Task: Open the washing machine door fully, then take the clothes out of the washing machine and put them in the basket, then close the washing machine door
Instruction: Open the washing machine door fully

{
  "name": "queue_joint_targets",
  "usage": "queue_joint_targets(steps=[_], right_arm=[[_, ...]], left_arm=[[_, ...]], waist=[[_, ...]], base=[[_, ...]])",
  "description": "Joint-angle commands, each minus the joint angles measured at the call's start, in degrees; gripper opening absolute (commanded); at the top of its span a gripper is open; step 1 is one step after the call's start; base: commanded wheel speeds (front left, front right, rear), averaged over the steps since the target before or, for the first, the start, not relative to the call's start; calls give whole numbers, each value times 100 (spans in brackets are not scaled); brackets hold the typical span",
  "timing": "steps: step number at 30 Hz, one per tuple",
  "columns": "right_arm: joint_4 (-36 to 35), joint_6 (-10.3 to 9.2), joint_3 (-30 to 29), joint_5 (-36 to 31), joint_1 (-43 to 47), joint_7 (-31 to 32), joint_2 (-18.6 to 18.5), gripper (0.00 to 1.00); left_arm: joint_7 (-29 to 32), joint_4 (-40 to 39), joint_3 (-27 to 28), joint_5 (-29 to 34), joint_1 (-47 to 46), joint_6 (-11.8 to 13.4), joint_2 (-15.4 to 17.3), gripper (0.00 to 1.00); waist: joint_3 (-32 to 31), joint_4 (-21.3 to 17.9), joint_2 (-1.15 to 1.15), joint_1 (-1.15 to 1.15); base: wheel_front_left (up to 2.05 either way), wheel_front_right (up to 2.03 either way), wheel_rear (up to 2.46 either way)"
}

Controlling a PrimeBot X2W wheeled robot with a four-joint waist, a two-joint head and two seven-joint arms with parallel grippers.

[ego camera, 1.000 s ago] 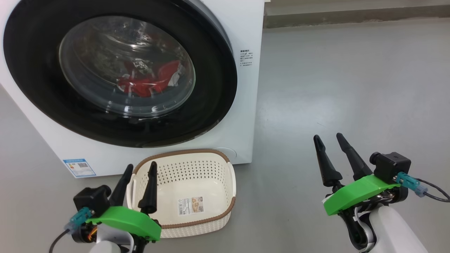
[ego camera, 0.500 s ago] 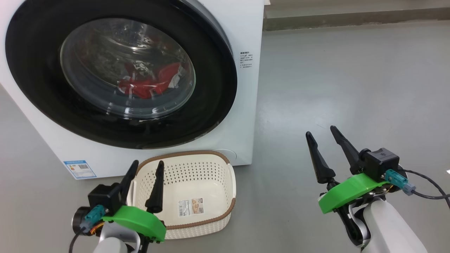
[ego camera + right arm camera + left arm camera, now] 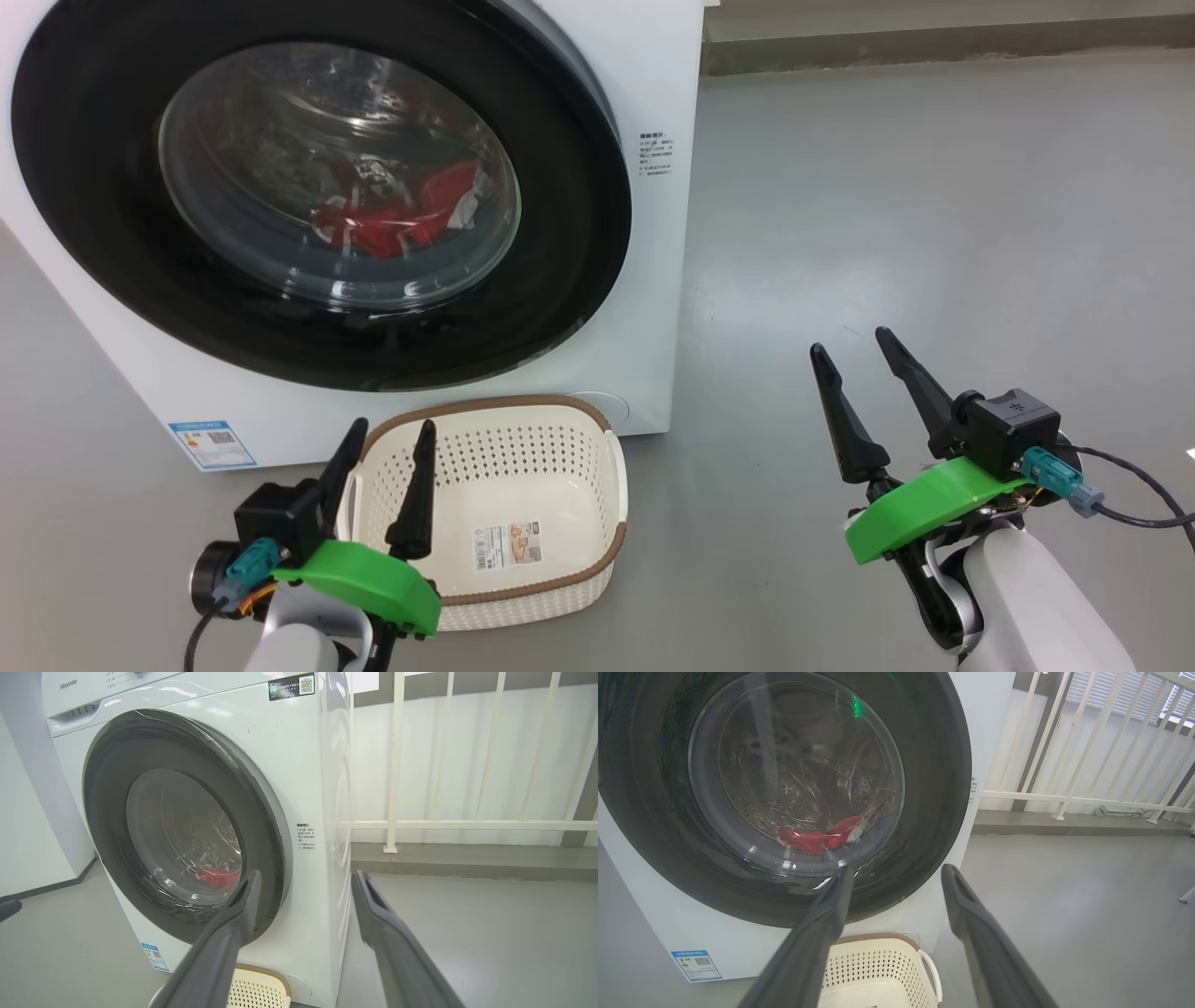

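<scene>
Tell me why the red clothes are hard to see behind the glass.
Head view: white glints on the washing machine door break up the clothes. Left wrist view: a green glint and a pale streak cross the glass. Right wrist view: the glass is dim, the clothes a red patch.

A: What lies ahead of the right end effector (image 3: 306, 873)?
B: The white washing machine (image 3: 303, 765). The washing machine door (image 3: 112, 812) sits shut against its front. The two dark fingers are spread wide, with nothing between them.
A: Anything inside?
B: Red clothes (image 3: 217, 876), low behind the glass. The basket (image 3: 254, 989) peeks out at the machine's foot, on the grey floor (image 3: 490, 933). A white railing (image 3: 396, 765) stands beside the machine.
</scene>
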Motion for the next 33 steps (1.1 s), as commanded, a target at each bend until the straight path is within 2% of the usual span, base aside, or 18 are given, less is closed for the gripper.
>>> queue_joint_targets(steps=[1,6,7,8,9,12,17,26,27,33], right_arm=[[-149,-3,98,-21,-227,-37,10,100],[-197,-3,113,0,-240,-37,11,100],[-204,-3,114,5,-243,-37,11,82],[-211,-3,115,11,-245,-37,11,50],[-208,-3,130,8,-243,-37,11,42],[-131,-3,145,31,-297,-37,11,0],[-8,-3,98,266,-450,-37,11,0],[205,-3,59,1787,-1028,-37,11,0],[205,-3,59,1787,-1028,-37,11,0],[293,-3,79,3009,-1454,-37,11,0]], left_arm=[[-71,-125,162,25,-231,17,102,100],[-71,-146,167,-22,-235,13,102,100],[-71,-159,162,-26,-238,14,102,100],[-71,-173,157,-31,-240,16,102,100],[-71,-187,152,-34,-241,18,102,100],[-71,-256,158,5,-237,29,102,100],[-71,-379,144,48,-250,25,102,100],[-71,-764,82,74,-336,52,102,100],[-71,-764,82,74,-336,52,102,100],[-71,-1023,-33,67,-383,68,102,100]], waist=[[4,-1,0,0],[33,1,0,0],[40,5,0,0],[45,9,0,0],[50,12,0,0],[103,21,0,0],[252,69,0,0],[788,233,0,0],[788,233,0,0],[1128,401,0,0]], base=[[0,0,0],[0,0,0],[0,0,0],[0,0,0],[0,0,0],[0,0,0],[0,0,0],[0,0,0],[0,0,0],[0,0,0]])
